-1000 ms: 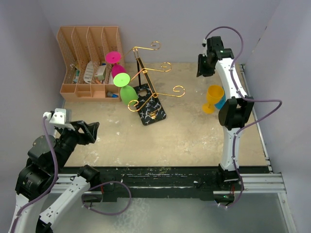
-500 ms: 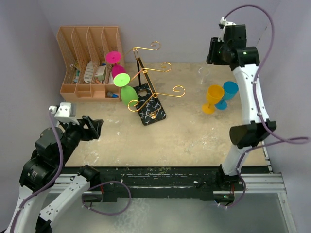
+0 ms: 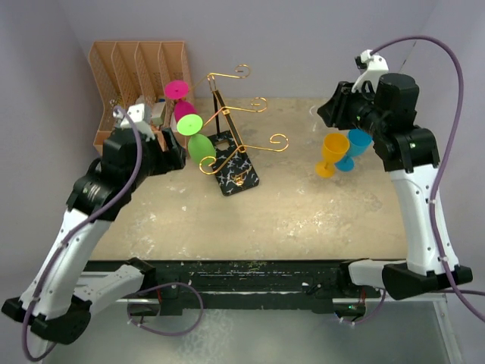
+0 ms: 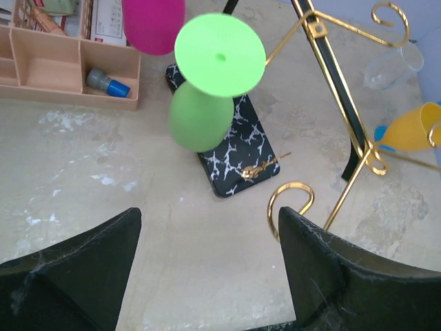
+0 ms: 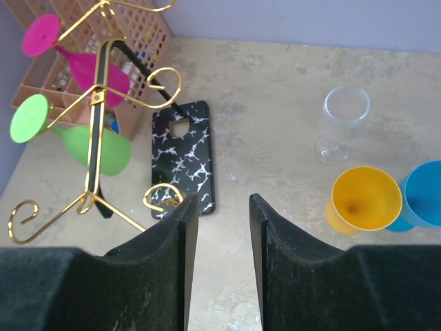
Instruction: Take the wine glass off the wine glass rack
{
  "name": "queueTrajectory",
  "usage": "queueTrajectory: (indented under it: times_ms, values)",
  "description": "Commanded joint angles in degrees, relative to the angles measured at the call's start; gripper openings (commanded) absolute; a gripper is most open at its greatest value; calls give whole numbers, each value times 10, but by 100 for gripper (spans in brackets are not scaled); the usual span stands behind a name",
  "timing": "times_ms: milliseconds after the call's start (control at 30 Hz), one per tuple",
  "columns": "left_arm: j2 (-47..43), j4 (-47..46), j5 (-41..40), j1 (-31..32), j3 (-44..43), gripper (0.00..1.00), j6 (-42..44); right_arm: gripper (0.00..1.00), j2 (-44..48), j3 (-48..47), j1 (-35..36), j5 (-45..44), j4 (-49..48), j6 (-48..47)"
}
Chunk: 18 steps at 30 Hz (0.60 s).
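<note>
Green wine glass hangs on the wine glass rack (ungrasped), at twelve o'clock of the left gripper, whose jaws stand wide and empty; right gripper seems parted, empty.

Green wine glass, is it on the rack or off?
On. The green wine glass hangs bowl-down, foot up, from a gold arm of the rack.

Left fingers wide, right fingers narrower.

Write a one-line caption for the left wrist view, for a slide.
Open left gripper faces the green glass hanging foot-up on the gold rack, a pink glass behind it.
</note>
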<state>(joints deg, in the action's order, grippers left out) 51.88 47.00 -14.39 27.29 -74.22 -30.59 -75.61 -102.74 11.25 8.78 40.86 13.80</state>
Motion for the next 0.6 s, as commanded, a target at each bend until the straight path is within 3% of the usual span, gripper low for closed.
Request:
queueTrajectory:
  times_ms: [0,167,300,467,567]
  values:
    - [62,-50,100,-72,-93,84,-26,38,49,26,2,38,-44,5]
    - [145,-88,320,-206,-166,83,-61,38,73,47,2,66,-53,6]
    - [195,-99,395,-245,-196,83,-56,38,80,50,2,79,-55,7]
    - [215,-166,505,-297,-111,77,-97,38,87,51,2,90,-59,7]
    - [203,-220,531,-312,-52,75,-123,38,89,51,2,92,-58,7]
